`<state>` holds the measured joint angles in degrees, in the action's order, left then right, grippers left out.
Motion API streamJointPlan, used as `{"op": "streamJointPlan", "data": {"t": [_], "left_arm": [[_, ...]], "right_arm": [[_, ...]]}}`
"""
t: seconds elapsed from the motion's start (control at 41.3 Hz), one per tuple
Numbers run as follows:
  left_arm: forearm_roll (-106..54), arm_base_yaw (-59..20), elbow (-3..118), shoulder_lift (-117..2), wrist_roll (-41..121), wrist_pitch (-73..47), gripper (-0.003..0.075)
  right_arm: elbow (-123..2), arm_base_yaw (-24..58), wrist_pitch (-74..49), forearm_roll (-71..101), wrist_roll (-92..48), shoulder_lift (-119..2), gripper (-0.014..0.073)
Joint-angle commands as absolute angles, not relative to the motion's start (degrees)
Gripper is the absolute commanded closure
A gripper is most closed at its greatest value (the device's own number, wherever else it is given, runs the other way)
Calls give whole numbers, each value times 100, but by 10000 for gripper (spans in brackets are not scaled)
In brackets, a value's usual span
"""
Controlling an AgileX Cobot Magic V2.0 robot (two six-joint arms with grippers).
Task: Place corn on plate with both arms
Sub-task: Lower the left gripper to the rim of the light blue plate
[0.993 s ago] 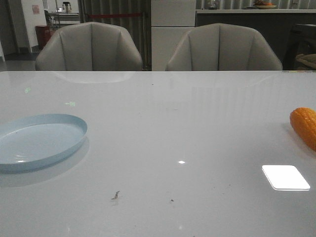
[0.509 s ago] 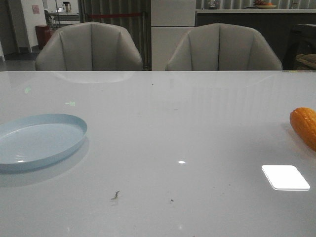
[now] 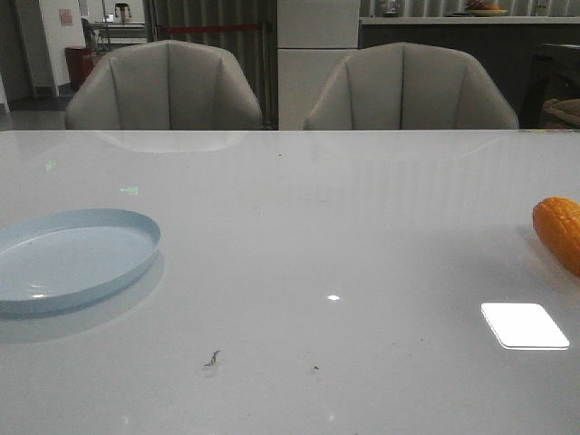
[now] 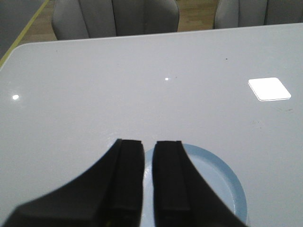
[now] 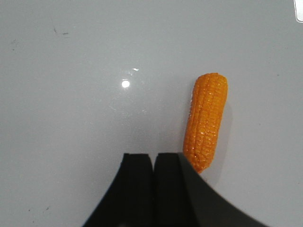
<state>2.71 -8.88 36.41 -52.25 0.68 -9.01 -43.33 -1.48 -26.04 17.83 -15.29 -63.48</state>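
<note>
The orange corn (image 3: pixel 557 231) lies on the white table at the far right, cut off by the edge of the front view. In the right wrist view the whole corn (image 5: pixel 206 120) lies on the table just beside my right gripper (image 5: pixel 154 155), which is shut and empty, its tapered end by one finger. The pale blue plate (image 3: pixel 136 263) sits empty at the left of the table. My left gripper (image 4: pixel 149 142) hovers over the plate (image 4: pixel 222 177), its jaws nearly together with a thin slit, holding nothing. Neither gripper shows in the front view.
Two grey chairs (image 3: pixel 163 86) (image 3: pixel 408 86) stand behind the table's far edge. A flat white square object lies on the tabletop near the corn. Small dark specks (image 3: pixel 211 360) mark the front middle of the table.
</note>
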Motion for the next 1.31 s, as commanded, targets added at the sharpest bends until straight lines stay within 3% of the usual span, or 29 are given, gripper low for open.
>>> {"op": "streamJointPlan", "data": {"t": [0.0, 0.097, 0.218, 0.606, 0.872, 1.284], "left_arm": [[283, -904, 3848, -5323, 0, -484, 351], [283, -904, 3848, -5473, 0, -484, 205], [283, -904, 3848, -5650, 0, -535, 190], [-329, 17, 4536, -6708, 38, -1669, 206], [0, 28, 5878, -8020, 186, -2851, 206], [-39, 0, 6756, -9582, 198, -3315, 206]], "right_arm": [[-4530, -169, -2269, 1864, -1627, -6265, 379], [-4530, -169, -2269, 1864, -1627, -6265, 222], [-4530, -169, -2234, 1864, -1627, -6265, 95], [-4530, -169, -2493, 2061, -1627, -6265, 97], [-4530, -169, -2590, 2061, -1714, -6265, 97], [-4530, 275, -2755, 2061, -2025, -6265, 97]]}}
